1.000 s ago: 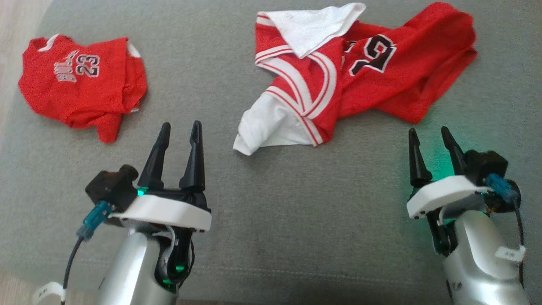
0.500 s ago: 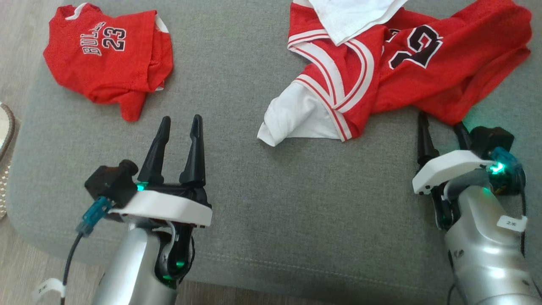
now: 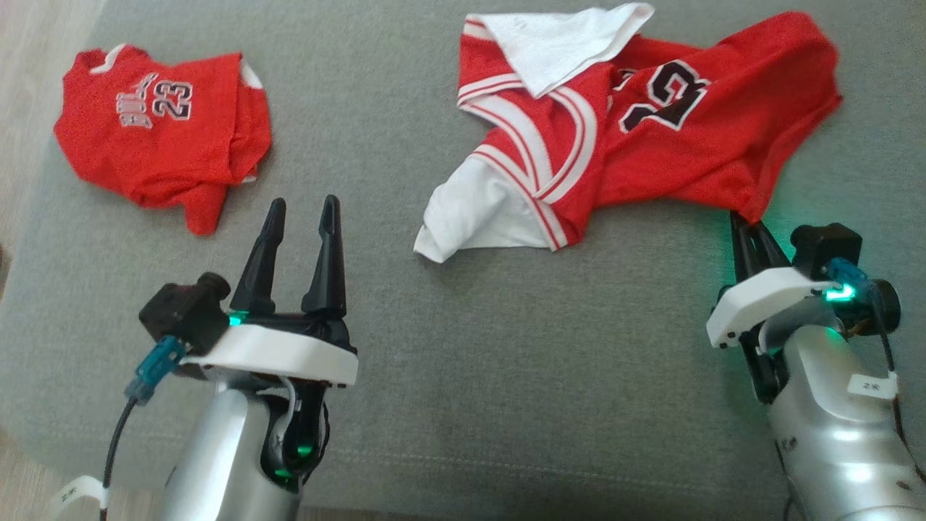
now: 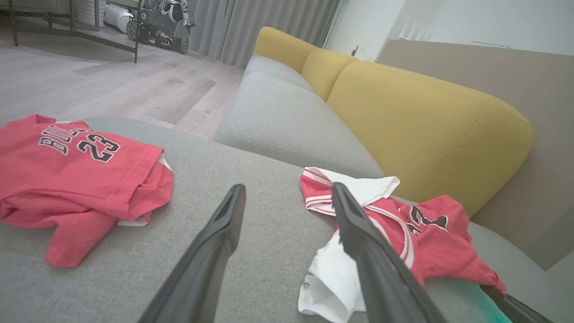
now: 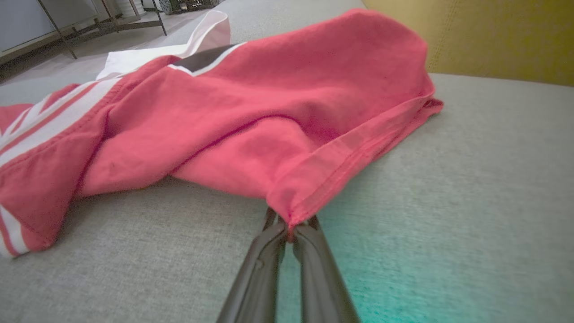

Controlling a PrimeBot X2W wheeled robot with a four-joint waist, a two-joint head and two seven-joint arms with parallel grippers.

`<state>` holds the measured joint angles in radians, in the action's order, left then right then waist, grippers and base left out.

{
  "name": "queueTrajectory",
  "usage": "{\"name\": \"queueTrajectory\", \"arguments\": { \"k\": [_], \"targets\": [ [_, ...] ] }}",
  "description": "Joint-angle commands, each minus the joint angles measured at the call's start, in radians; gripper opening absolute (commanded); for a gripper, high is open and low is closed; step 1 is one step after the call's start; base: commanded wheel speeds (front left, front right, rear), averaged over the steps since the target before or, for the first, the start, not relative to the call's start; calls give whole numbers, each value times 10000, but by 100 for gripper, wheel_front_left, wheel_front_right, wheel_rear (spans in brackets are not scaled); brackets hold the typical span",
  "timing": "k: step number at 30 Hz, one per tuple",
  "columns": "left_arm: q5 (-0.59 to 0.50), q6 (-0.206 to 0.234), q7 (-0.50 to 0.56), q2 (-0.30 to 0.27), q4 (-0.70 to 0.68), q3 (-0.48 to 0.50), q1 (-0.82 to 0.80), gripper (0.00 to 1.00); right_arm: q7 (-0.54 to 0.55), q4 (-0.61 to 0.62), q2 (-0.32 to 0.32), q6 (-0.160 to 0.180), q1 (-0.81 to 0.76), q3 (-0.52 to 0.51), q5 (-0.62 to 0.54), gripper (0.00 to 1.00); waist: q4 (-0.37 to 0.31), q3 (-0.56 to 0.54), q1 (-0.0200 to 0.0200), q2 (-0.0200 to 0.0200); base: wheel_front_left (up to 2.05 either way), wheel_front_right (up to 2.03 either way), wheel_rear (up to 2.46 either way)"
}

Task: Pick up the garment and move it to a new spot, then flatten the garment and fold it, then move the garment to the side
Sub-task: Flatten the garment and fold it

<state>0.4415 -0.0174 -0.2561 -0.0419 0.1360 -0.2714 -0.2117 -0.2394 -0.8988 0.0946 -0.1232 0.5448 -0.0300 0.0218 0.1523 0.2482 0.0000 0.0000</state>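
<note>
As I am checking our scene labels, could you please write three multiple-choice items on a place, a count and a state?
1. Where is the folded jersey relative to the crumpled jersey? A. robot's left B. robot's right C. on top
2. How many red garments lie on the grey cushion? A. one B. two C. three
3. The right gripper is: A. open B. shut on the crumpled jersey C. shut on nothing
1 A: head view shows it far left. 2 B: two jerseys, apart. 3 B: it pinches a red corner.
</note>
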Motion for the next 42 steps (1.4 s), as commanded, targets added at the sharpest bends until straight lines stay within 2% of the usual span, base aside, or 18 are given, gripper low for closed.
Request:
{"name": "queueTrajectory", "arguments": {
  "k": [1, 10, 15, 20, 23, 26, 31, 34, 42],
  "targets": [
    [58, 59, -57, -83, -281, 381, -237, 100, -149, 381, 115, -75, -68, 382, -75, 0, -239, -301, 0, 0, 0, 0, 0],
    [119, 139, -57, -83, -218, 469, 192, 100, 719, 1994, 1151, -75, -668, 1965, 563, 0, -776, -1212, 0, 0, 0, 0, 0],
    [141, 159, -57, -83, -155, 550, 549, 100, 1891, 3815, 2223, -75, -1501, 3002, 1477, 0, -993, -1855, 0, 0, 0, 0, 0],
    [185, 225, -57, -83, -226, 539, 827, 100, 3995, 6495, 3813, -75, -2806, 4017, 3058, 0, -1085, -2246, 0, 0, 0, 0, 0],
    [210, 259, -57, -83, -292, 457, 848, 100, 5116, 8000, 4840, -75, -3434, 3894, 3776, 0, -1040, -2239, 0, 0, 0, 0, 0],
    [290, 270, -57, -83, -360, 294, 770, 100, 5909, 9217, 5486, -75, -3744, 2958, 4136, 0, -839, -2047, 0, 0, 0, 0, 0],
    [323, 248, -57, -83, -360, 97, 625, 100, 6245, 9513, 5466, -75, -3377, 2488, 4202, 0, -544, -1687, 0, 0, 0, 0, 0],
    [328, 212, -57, -83, -359, -63, 368, 100, 6385, 9172, 5567, -75, -2774, 2587, 4204, 0, -205, -1254, 0, 0, 0, 0, 0],
    [439, 163, -57, -83, -361, -434, -264, 100, 6480, 6538, 5902, -75, -401, 4179, 4612, 0, 680, -59, 0, 0, 0, 0, 0]
  ]
}}
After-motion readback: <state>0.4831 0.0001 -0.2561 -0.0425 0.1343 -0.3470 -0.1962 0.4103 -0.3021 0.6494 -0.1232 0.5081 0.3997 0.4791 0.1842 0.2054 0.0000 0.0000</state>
